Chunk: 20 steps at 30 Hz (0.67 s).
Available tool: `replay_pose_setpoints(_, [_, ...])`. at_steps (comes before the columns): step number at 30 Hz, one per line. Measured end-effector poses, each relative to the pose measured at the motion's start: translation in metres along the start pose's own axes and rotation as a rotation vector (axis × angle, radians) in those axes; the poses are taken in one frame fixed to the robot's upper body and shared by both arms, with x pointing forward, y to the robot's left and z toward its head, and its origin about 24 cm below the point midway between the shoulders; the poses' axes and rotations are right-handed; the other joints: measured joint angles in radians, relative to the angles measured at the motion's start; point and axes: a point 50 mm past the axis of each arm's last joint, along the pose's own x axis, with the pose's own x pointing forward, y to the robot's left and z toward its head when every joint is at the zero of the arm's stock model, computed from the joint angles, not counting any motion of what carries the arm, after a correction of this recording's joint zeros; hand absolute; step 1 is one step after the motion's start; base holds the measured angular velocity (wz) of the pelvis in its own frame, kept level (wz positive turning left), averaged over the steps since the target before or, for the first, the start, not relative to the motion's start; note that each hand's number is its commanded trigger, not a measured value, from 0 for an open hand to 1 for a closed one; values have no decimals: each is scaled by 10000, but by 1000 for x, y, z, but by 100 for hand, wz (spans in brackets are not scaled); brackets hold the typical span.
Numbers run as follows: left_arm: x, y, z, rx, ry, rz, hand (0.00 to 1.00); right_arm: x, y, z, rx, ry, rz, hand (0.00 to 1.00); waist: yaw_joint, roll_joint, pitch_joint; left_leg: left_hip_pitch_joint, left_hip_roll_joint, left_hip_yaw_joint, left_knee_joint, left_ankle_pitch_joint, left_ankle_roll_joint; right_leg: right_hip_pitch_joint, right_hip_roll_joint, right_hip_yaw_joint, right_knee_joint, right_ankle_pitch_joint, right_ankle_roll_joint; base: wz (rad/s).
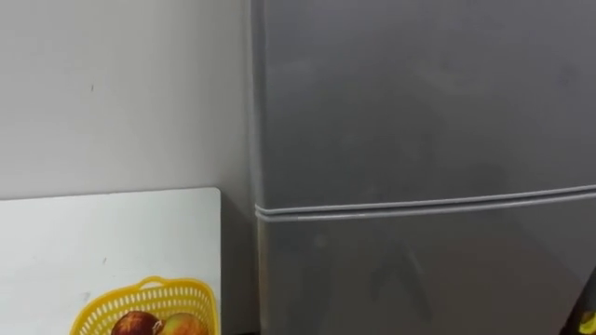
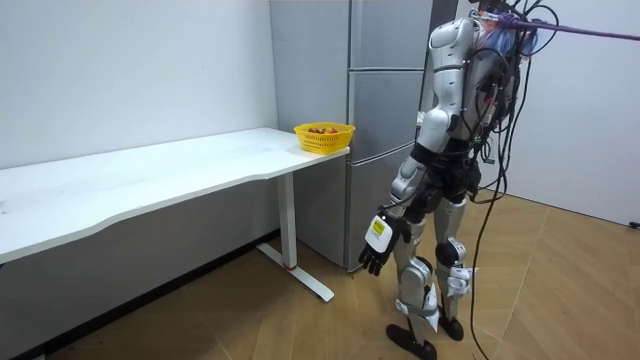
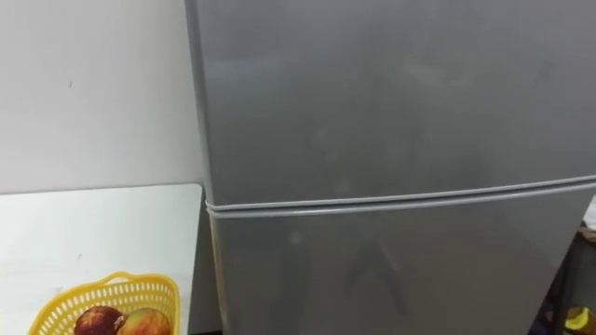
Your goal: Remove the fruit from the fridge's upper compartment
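Room view: robot stands facing the fridge (image 2: 385,110), its left hand (image 2: 372,258) hanging by the thigh, fingers relaxed and empty; the upper door (image 1: 419,102), shut and hiding whatever is to be fetched, lies well above and ahead of that hand

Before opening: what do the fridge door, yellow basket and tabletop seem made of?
Fridge door: likely painted sheet metal, grey and smooth with a soft sheen. Basket: yellow plastic, judging by its moulded openwork lattice. Tabletop: probably white laminate board, matte and flat.
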Motion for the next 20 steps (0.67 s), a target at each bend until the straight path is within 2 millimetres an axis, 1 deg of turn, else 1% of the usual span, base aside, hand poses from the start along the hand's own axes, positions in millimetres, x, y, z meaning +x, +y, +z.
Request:
replay_pose_setpoints(1, [0,-1,-2,81,81,-17,0,-1,3,-11,-19,475,91,0,77,4,0,66,-5,-6,-9,1,-2,50,0,-3,-8,-3,2,4])
replay_pose_setpoints(4, [0,-2,-3,147,175,-46,0,-3,11,-29,-27,1219,321,0,191,51,25,51,-8,-19,-18,-4,-9,53,2,-9,-26,-9,6,0])
replay_pose_setpoints(14, [0,-4,-5,334,320,-105,0,-8,22,-54,-172,2330,1068,0,239,103,25,51,-13,-25,-18,-6,-10,34,-3,-4,-31,-13,8,0])
replay_pose_setpoints(18, [0,-6,-3,332,401,-276,0,-11,28,-62,25,2773,1290,0,233,175,4,51,-13,-25,-17,-6,-10,39,-3,-5,-34,-14,7,0])
replay_pose_setpoints(20, [0,-7,-4,371,444,-308,0,-12,31,-65,112,2889,1497,0,217,196,6,54,-15,-25,-33,-6,-10,53,-5,-3,-38,-14,8,0])
